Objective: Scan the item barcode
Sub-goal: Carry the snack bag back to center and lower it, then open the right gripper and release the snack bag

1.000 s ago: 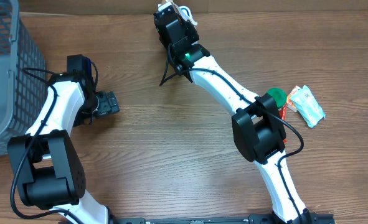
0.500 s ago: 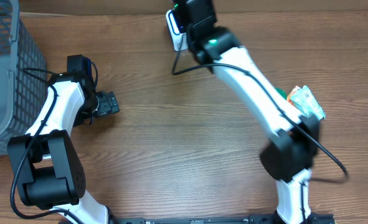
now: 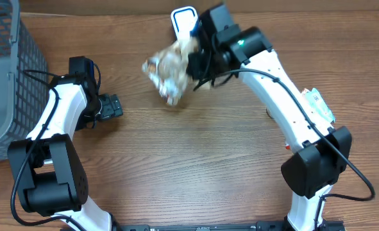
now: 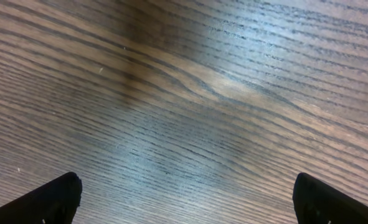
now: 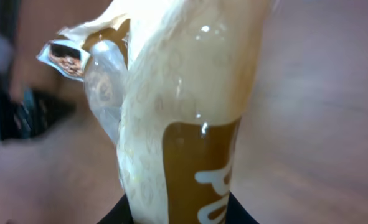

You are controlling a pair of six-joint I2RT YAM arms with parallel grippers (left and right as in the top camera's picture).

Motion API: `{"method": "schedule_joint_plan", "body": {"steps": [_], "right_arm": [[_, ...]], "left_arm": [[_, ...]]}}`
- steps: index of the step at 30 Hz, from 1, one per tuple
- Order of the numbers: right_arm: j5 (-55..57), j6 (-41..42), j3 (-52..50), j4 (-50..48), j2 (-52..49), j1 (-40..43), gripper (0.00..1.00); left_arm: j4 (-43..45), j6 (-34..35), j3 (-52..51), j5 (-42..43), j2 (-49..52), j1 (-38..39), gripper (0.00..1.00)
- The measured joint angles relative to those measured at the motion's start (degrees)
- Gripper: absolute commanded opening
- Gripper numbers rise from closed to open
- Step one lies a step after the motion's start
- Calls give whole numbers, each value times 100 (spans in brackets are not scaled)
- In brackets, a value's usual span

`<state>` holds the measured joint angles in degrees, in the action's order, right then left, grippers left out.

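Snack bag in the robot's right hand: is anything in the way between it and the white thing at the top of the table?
Nothing visible is. The snack bag, pinched in the right hand, hangs just below the white device, with only bare table between them.

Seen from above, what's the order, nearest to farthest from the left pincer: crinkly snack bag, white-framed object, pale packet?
From the left pincer:
1. The snack bag, mid-table, held by the right pincer.
2. The white-framed object, at the far edge.
3. The pale packet, far right.
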<state>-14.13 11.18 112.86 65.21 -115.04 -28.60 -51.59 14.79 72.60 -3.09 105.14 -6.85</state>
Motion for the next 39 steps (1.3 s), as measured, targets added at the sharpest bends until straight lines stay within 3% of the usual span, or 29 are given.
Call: {"method": "schedule_joint_plan", "body": {"steps": [5, 6, 8, 13, 16, 29, 39], "right_arm": [[-494, 87, -1440, -546, -55, -79, 4], [-540, 98, -1705, -715, -81, -92, 8], [-599, 109, -2133, -1014, -125, -103, 42], [-509, 107, -2551, -1375, -155, -101, 86], [-192, 120, -2538, -1344, -153, -96, 100], [459, 146, -2037, -1038, 90, 494, 100], [472, 146, -2037, -1029, 90, 494, 100]], "left_arm": [[-4, 0, 0, -2, 0, 0, 100], [-4, 0, 0, -2, 0, 0, 100], [-4, 0, 0, 0, 0, 0, 100], [-4, 0, 0, -2, -2, 0, 100], [-4, 0, 0, -2, 0, 0, 100], [-4, 0, 0, -2, 0, 0, 100], [-4, 0, 0, 0, 0, 0, 100]]}}
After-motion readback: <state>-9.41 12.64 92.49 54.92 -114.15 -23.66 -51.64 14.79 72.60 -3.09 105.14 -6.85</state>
